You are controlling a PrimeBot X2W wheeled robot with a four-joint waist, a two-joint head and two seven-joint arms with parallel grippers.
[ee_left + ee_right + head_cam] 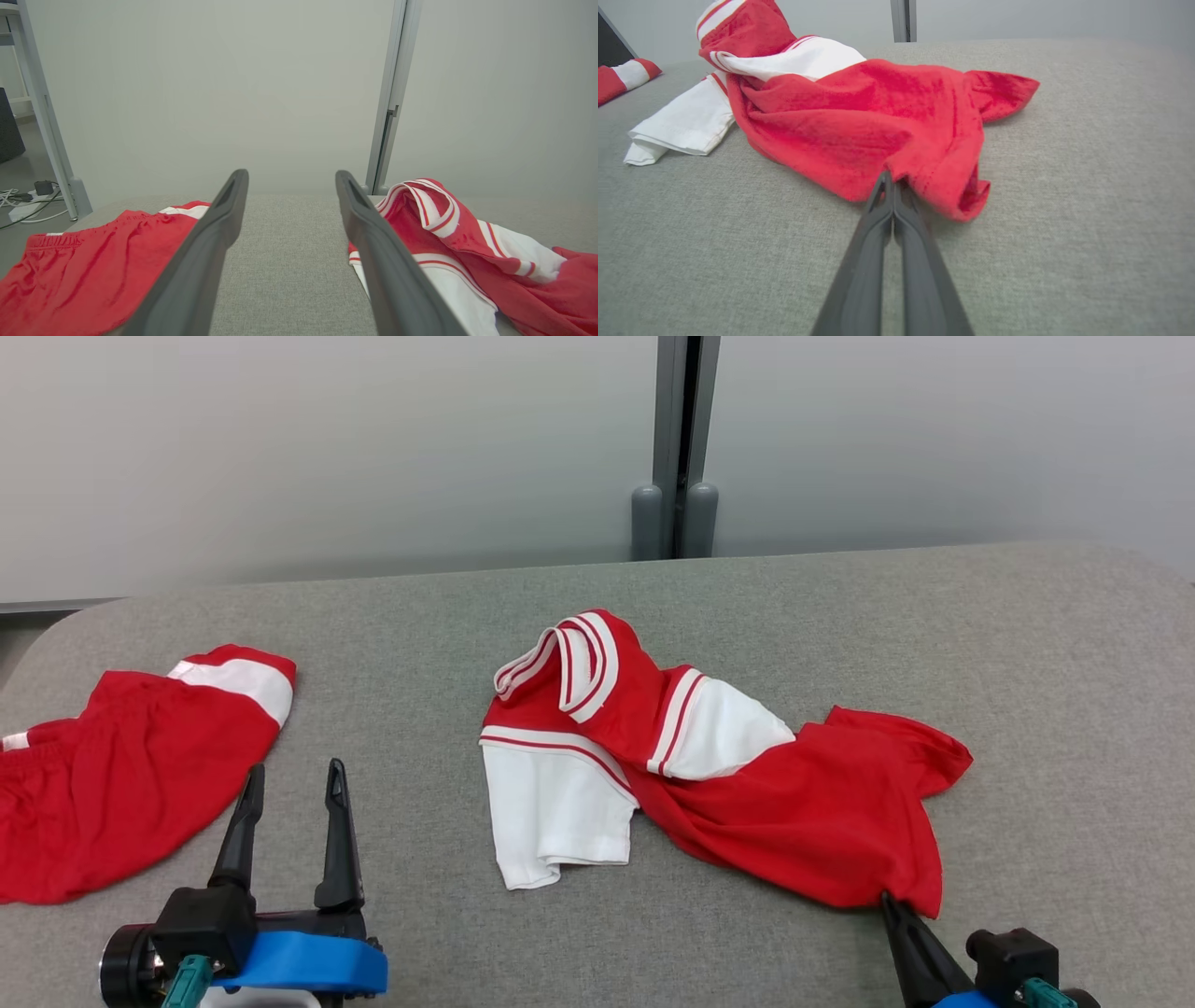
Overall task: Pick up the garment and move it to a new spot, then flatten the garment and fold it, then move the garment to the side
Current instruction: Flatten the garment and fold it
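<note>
The garment (728, 775), a red shirt with white sleeves and a red-and-white striped collar (569, 663), lies crumpled near the middle of the grey fabric-covered table (840, 616). The collar is humped up on the far side. One white sleeve (551, 812) lies flat toward the robot's left, and the red body spreads toward the robot's right, ending in a loose corner at the near edge.

The right gripper (889, 179) meets that near right corner. Its two dark fingers are pressed together along their length, with the tips at the hem, where the red cloth puckers and drapes over them. The gripper appears to pinch the hem, though the tips hide how much fabric lies between them. The cloth around the tips is lifted off the table.

The left gripper (295, 770) is at the lower left of the head view, well apart from the shirt. Its fingers are spread wide and nothing is between them. They point across bare table.

A second red garment (131, 775) with a white band lies flat at the table's left end, just beside the left gripper. Behind the table is a pale wall (327, 448) divided by a grey upright post (674, 448).
</note>
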